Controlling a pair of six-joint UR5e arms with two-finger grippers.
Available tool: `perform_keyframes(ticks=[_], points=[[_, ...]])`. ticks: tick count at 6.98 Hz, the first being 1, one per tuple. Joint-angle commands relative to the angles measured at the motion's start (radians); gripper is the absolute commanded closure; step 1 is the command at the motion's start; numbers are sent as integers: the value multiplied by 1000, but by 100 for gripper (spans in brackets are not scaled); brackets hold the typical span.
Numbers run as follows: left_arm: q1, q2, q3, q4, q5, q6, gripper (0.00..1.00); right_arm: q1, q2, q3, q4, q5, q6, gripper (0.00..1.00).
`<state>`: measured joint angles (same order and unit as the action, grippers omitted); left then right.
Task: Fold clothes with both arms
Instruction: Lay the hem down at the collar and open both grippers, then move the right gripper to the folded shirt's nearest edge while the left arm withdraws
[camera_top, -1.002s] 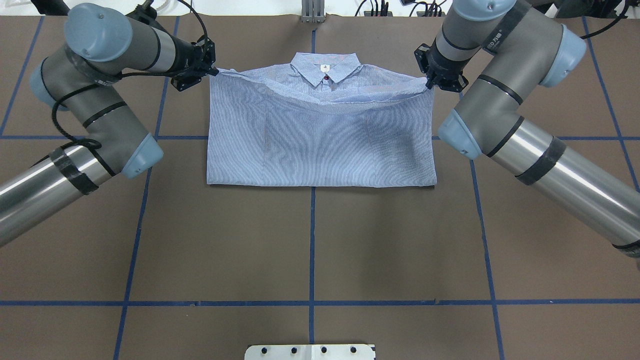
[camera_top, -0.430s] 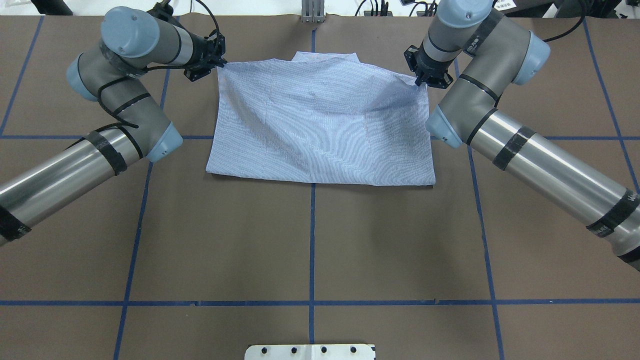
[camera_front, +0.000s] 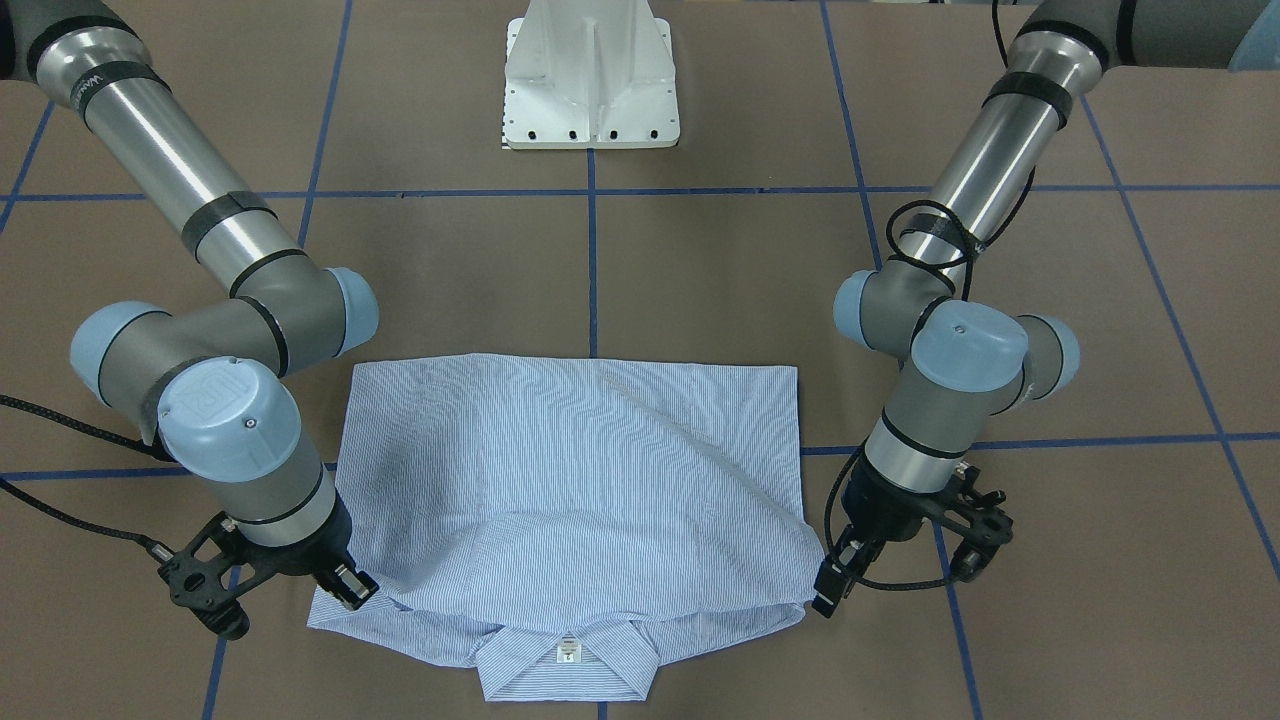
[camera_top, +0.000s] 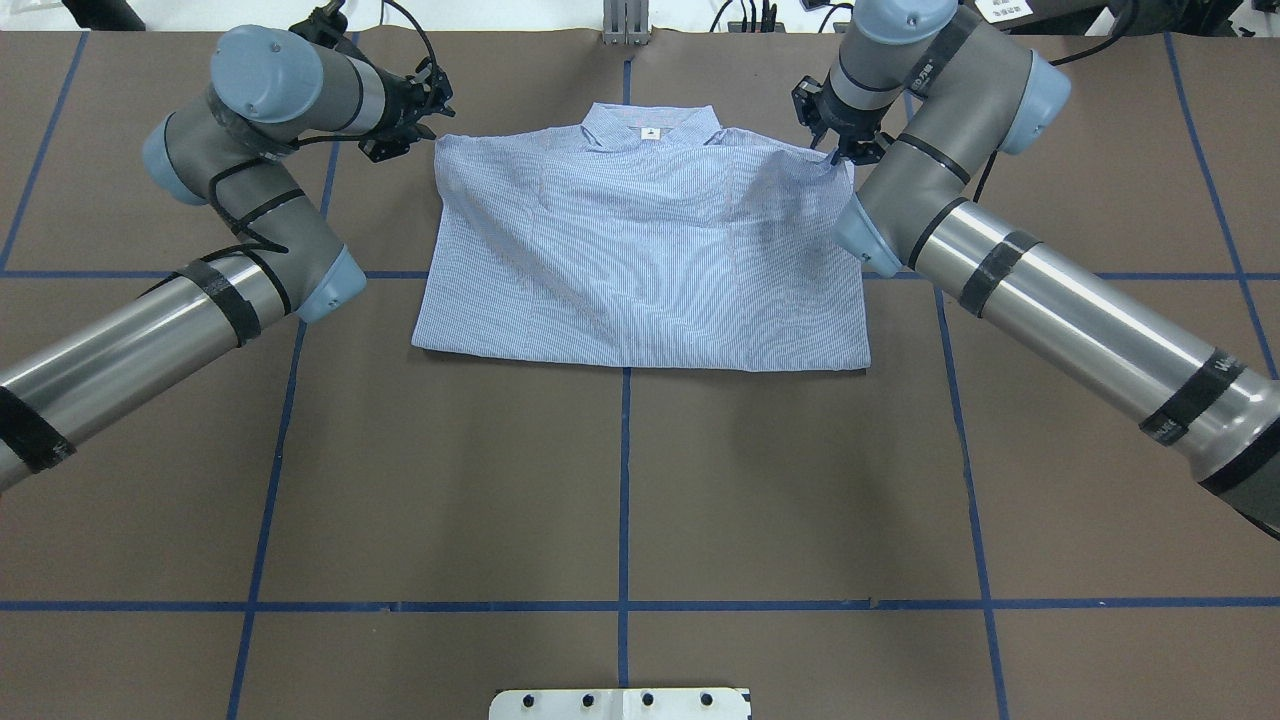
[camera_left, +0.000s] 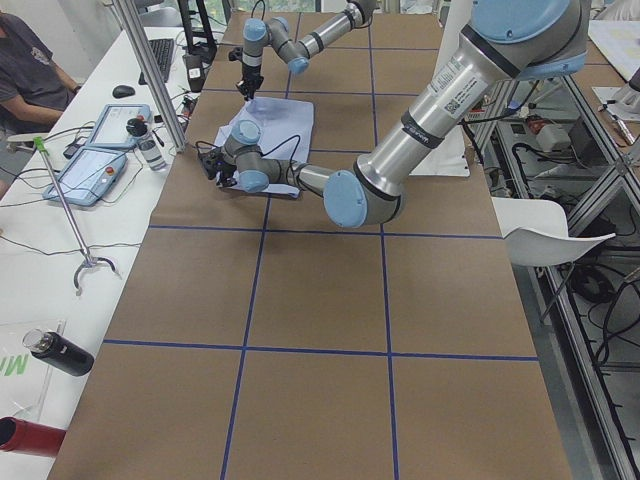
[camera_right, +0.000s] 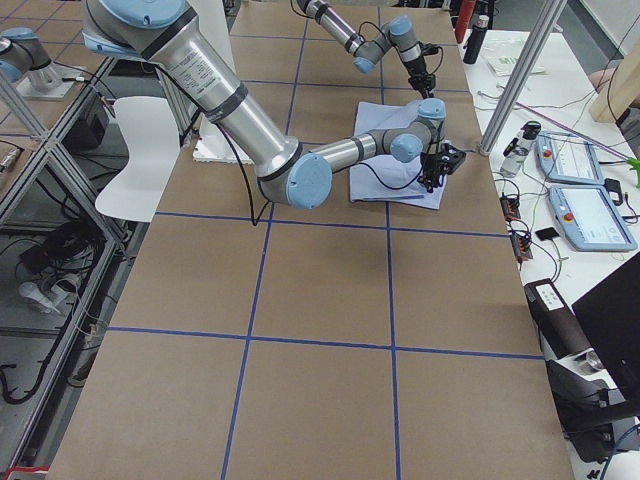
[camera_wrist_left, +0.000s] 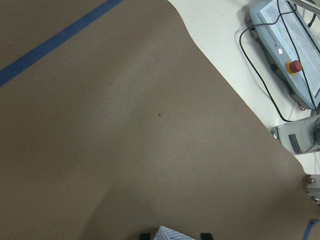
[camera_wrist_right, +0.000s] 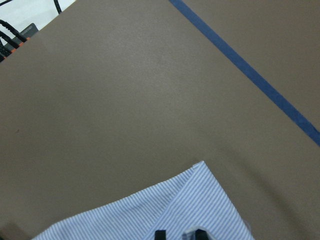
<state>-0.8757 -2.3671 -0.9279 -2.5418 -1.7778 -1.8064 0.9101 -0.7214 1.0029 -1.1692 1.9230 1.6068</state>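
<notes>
Overhead exterior has the left fingers (camera_top: 436, 128) and right fingers (camera_top: 836, 151) each letting go of a corner of the shirt (camera_top: 640, 270), which lies between them on the bench (camera_top: 640, 480).

left pincer (camera_front: 823, 596): low, tips down, grip unclear | right pincer (camera_front: 355, 589): low, letting go of shirt (camera_front: 570, 470) corner

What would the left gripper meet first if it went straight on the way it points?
Probably the brown table cover, just beyond the shirt corner; the left gripper points down at it.
</notes>
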Motion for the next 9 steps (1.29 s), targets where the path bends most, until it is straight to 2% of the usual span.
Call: perform_keyframes(ticks=[1, 2, 3, 4, 6, 8, 9], points=[[-32, 5, -35, -5, -5, 10, 39, 50, 23, -7, 5, 60, -21, 0], [-49, 20, -98, 3, -34, 13, 38, 67, -11, 58, 8, 101, -18, 0], [-51, 76, -171, 9, -66, 13, 38, 47, -186, 280, 13, 102, 8, 0], [-51, 132, -245, 11, -71, 13, 38, 20, -298, 395, 19, 99, 78, 0], [-51, 144, -265, 15, -71, 13, 38, -125, -450, 547, 110, -28, 297, 0], [-51, 160, -284, 14, -66, 13, 38, -221, -571, 685, 112, -89, 337, 0], [-49, 164, -291, 14, -65, 13, 38, -258, -573, 695, 109, -119, 341, 0]])
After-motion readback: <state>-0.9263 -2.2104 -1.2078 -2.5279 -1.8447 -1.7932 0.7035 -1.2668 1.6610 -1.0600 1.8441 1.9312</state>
